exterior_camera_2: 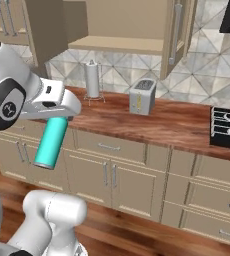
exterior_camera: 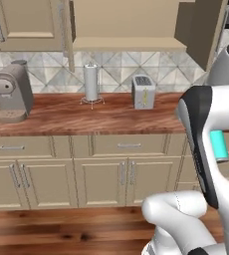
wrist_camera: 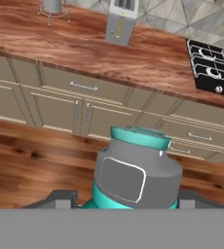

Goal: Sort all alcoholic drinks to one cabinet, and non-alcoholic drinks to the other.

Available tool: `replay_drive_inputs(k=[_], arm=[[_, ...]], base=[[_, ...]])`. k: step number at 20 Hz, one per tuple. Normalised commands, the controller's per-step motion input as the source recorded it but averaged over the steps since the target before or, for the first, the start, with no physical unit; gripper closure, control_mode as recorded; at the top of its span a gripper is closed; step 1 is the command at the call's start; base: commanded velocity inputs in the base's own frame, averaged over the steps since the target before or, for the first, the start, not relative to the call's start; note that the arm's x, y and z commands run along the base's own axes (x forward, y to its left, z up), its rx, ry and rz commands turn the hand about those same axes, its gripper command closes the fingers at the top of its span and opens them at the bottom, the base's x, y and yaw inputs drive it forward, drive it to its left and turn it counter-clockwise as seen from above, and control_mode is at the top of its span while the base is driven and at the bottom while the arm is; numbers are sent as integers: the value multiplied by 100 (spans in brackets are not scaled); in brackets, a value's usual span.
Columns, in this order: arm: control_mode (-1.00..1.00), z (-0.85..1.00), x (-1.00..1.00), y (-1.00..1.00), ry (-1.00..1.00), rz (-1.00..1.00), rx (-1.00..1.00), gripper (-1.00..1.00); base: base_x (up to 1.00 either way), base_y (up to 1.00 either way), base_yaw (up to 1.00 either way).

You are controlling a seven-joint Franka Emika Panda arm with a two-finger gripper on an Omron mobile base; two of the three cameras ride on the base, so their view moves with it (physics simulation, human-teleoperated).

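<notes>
End effector (exterior_camera_2: 56, 119) is clamped on the teal bottle (exterior_camera_2: 51, 142), held in the air in front of the lower cabinet fronts, near side of the counter (exterior_camera_2: 177, 125), well clear of it. Right base view shows the bottle hanging tilted below the hand, free end down and to the left; left base view shows just a teal sliver (exterior_camera: 218, 145) past the arm's dark link. Hand view looks along the bottle (wrist_camera: 133, 170): grey-teal cap toward the camera, teal body around it, finger housings at both sides. Right base view and hand view show the stove (exterior_camera_2: 228, 129) at the counter's right end; left base view instead shows the coffee machine (exterior_camera: 10, 91) at the left end. Paper towel roll (exterior_camera_2: 92, 79) and toaster (exterior_camera_2: 142, 97) stand on the counter below the open wall cabinet (exterior_camera_2: 118, 25), doors swung out, shelf bare where visible. No readable writing or labels anywhere.
</notes>
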Motion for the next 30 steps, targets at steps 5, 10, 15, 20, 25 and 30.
replay_drive_inputs(k=[5,10,15,20,25,30], arm=[[100,0,0,0,0,0,0,100],[100,0,0,0,0,0,0,100],[100,0,0,0,0,0,0,100],[100,0,0,0,0,0,0,100],[100,0,0,0,0,0,0,100],[100,0,0,0,0,0,0,100]], base=[[44,22,-6],[55,12,-8],[64,27,-9],[80,33,-6],[77,28,-7],[75,16,-9]])
